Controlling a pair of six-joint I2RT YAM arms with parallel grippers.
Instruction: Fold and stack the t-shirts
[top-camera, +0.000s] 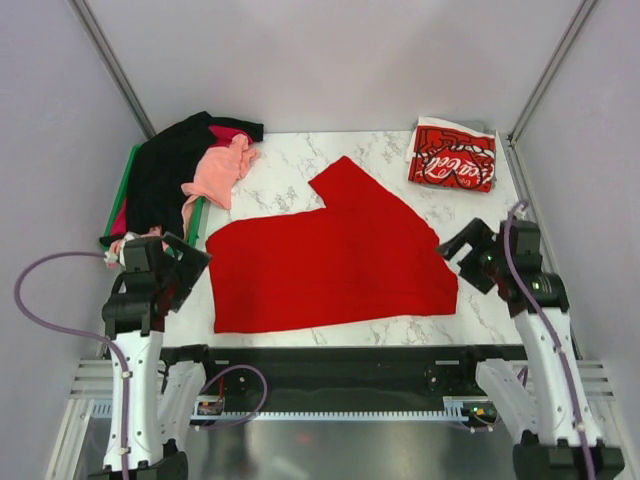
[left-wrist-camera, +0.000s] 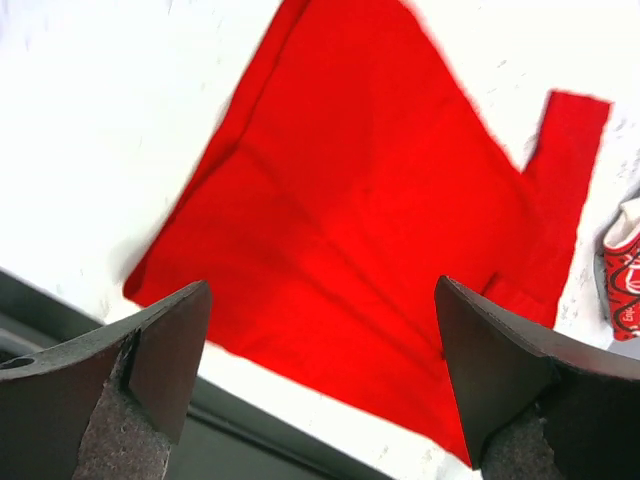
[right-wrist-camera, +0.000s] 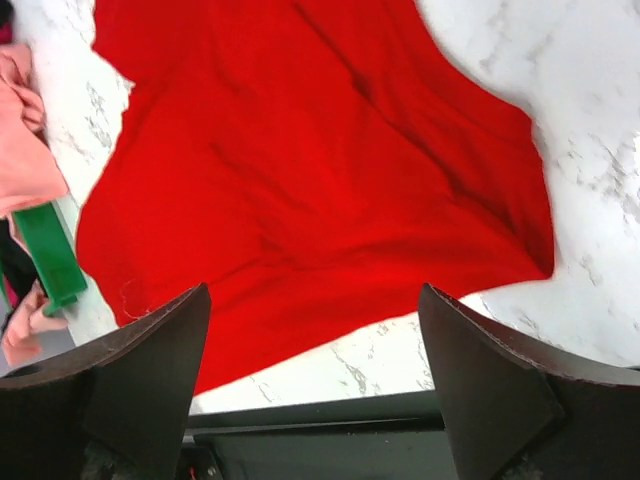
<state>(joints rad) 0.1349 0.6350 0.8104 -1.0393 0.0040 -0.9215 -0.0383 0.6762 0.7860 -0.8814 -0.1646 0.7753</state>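
Marble table (top-camera: 290, 165) bears plain red shirt (top-camera: 330, 260), Coca-Cola shirt (top-camera: 453, 160) (folded), green tray (top-camera: 124, 185).

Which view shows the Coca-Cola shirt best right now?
Top external: the Coca-Cola shirt lies whole in the far right corner of the table, script visible. Left wrist catches only a sliver at its right edge; right wrist does not show it.

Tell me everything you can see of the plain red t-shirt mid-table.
The plain red t-shirt is bright, unprinted soft cloth, lying flat and slightly wrinkled on the marble table. Its body runs left to right by the near edge; one sleeve-like piece juts toward the far side. Only the table seems to touch it: the left gripper and right gripper stand open at its two ends, holding nothing.
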